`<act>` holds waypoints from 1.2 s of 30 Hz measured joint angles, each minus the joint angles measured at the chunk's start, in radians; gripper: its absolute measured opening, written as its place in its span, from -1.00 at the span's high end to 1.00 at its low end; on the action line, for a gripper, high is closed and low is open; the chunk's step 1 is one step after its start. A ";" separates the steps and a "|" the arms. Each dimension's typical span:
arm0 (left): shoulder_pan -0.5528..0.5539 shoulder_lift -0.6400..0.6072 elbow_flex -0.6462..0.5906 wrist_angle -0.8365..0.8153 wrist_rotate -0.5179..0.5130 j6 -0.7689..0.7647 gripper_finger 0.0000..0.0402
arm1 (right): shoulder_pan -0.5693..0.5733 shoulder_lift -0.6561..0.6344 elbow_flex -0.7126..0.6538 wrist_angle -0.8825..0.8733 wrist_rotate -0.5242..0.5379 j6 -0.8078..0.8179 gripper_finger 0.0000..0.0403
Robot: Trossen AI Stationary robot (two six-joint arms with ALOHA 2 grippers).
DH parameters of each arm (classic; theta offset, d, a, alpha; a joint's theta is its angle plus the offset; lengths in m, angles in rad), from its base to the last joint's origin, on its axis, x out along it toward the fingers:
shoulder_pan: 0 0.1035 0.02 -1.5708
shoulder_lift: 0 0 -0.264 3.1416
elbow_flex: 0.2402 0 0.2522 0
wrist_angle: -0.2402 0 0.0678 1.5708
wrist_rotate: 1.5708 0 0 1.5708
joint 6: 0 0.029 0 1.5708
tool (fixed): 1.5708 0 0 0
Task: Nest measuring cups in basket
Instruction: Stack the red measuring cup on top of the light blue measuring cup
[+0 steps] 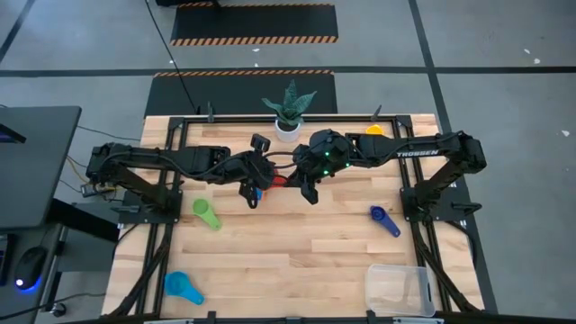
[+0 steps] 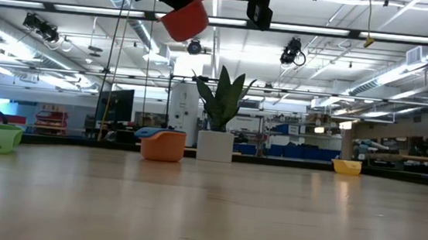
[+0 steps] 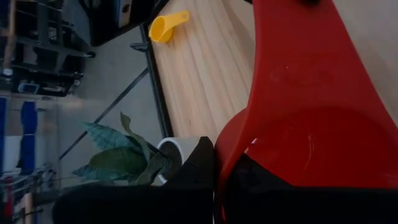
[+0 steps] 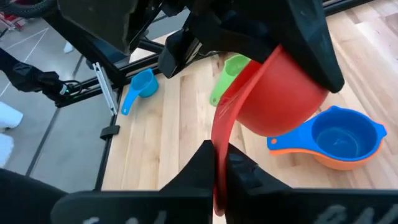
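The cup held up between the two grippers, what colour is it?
Red. The measuring cup shows best in the right wrist view, its handle pinched in the right gripper.

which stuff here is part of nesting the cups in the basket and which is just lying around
Part of the job:
red cup, held up by both the left gripper and the right gripper
blue cup nested in orange cup
green cup
light blue cup
navy cup
yellow cup
basket

Lying about:
potted plant
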 joint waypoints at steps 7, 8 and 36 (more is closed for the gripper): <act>-0.025 0.000 0.000 0.012 -0.050 -0.011 0.70 | 0.004 0.000 -0.001 -0.005 0.007 0.002 0.97; -0.028 0.000 0.000 0.015 -0.049 -0.011 0.64 | 0.004 0.000 -0.001 -0.003 0.007 0.001 0.97; -0.146 -0.035 -0.002 0.042 -0.568 -0.001 0.27 | 0.006 -0.003 0.003 0.018 0.193 0.112 0.97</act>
